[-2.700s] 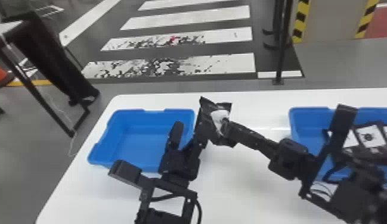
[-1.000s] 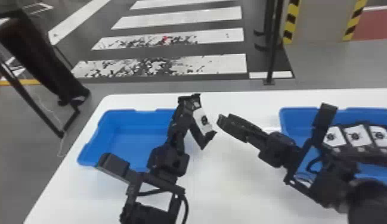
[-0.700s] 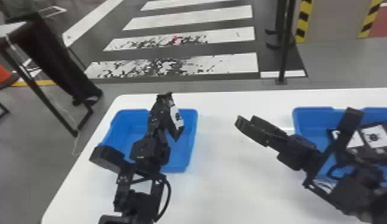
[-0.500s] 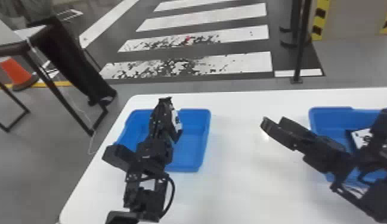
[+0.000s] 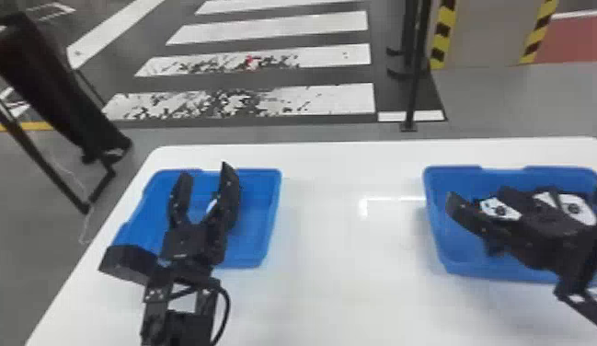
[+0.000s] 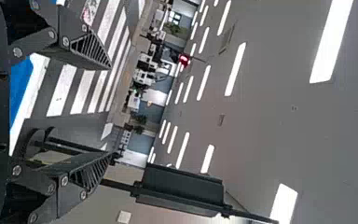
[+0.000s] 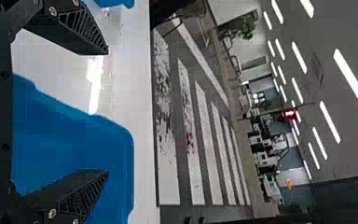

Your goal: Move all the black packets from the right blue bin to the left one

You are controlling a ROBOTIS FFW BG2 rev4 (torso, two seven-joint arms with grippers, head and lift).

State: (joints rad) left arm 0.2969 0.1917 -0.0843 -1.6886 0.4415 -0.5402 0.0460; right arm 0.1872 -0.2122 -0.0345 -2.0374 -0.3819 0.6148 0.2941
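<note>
Currently we hold the left gripper (image 5: 206,174) wide over the left bin (image 5: 272,202), left of the frame, a white patch (image 5: 211,205) just beside one finger. We have the right gripper (image 5: 475,198) spread too, over the right bin (image 5: 433,216) at right, where white-labelled black packets (image 5: 499,209) lie. Both bins sit on our white table (image 5: 347,257); stripes (image 5: 274,27) cross the floor above.

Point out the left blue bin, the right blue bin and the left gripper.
Left blue bin (image 5: 255,223), head view: bare floor inside.
Right blue bin (image 5: 481,270), head view: wall nearest the robot.
Left gripper (image 5: 207,173), head view: the gap midway between its fingertips.
</note>
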